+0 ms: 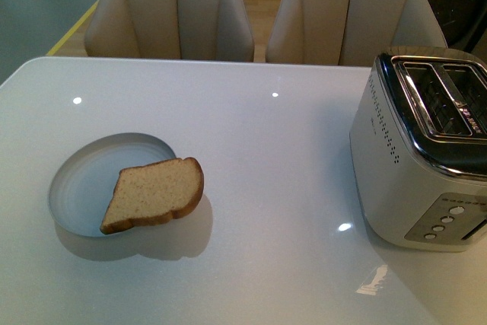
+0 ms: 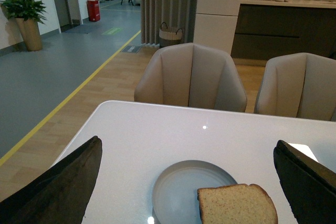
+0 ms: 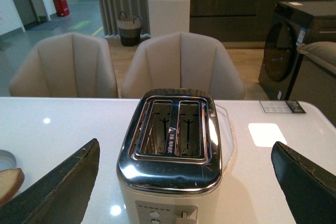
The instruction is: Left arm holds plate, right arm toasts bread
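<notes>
Though yet to close on anything, aims black flat-fingered left gripper [image 2: 188, 141], spread wide, at the small round pale blue-grey plate [image 1: 80, 184], lower left of the front view, probably to steady it. Finds light brown crusted bread slice [image 1: 156, 192] propped across its right rim. Points right gripper [image 3: 185, 143], equally splayed and empty, at the cream-and-chrome two-slot toaster [image 1: 396, 180], right edge. Cannot read its tiny lettering.

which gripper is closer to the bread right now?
Left. The left gripper hangs well above and back from the bread, which lies partly on the plate ahead of its open fingers. The right gripper faces the toaster, with the bread only at its view's edge.
</notes>
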Tool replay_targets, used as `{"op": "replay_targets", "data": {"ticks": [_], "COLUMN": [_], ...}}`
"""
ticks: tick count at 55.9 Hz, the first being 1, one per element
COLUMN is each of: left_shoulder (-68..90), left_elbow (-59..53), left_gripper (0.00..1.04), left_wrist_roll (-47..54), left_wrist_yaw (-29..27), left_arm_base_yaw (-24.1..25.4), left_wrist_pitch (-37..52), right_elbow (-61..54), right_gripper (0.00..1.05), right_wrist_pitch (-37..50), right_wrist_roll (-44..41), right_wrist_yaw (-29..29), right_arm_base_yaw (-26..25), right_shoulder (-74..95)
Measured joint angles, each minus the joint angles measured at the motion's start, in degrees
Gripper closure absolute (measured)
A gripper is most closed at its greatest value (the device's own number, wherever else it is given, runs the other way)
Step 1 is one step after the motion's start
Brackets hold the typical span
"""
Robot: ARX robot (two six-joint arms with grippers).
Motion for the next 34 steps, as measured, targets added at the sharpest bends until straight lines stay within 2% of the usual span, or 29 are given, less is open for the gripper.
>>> {"op": "replay_targets", "data": {"ticks": [25, 26, 29, 32, 34], "left_shoulder": [0.1, 0.6, 7.0, 14.5, 18.9], "left_elbow": [0.0, 0.3, 5.4, 9.5, 11.1], "left_gripper": [0.07, 0.07, 0.07, 0.07, 0.07], "left_wrist_roll": [0.0, -0.4, -4.4, -7.4, -8.9], "left_wrist_yaw": [0.3, 0.7, 9.3, 14.2, 15.5], "left_arm_base_yaw": [0.1, 0.3, 2.5, 3.5, 4.0], "left_wrist_pitch": [-0.2, -1.0, -13.2, -21.6, -24.4], "right_elbow": [0.0, 0.0, 0.0, 0.0, 0.0], "right_gripper": [0.09, 0.09, 0.09, 0.09, 0.09], "right_wrist_pitch": [0.0, 0.0, 0.0, 0.0, 0.0], "right_wrist_roll": [0.0, 0.0, 0.0, 0.0, 0.0], "right_wrist_yaw": [0.0, 0.0, 0.1, -0.1, 0.0], "right_arm_base_yaw": [0.0, 0.0, 0.0, 0.0, 0.0], "right_shoulder": [0.0, 0.0, 0.0, 0.0, 0.0]}}
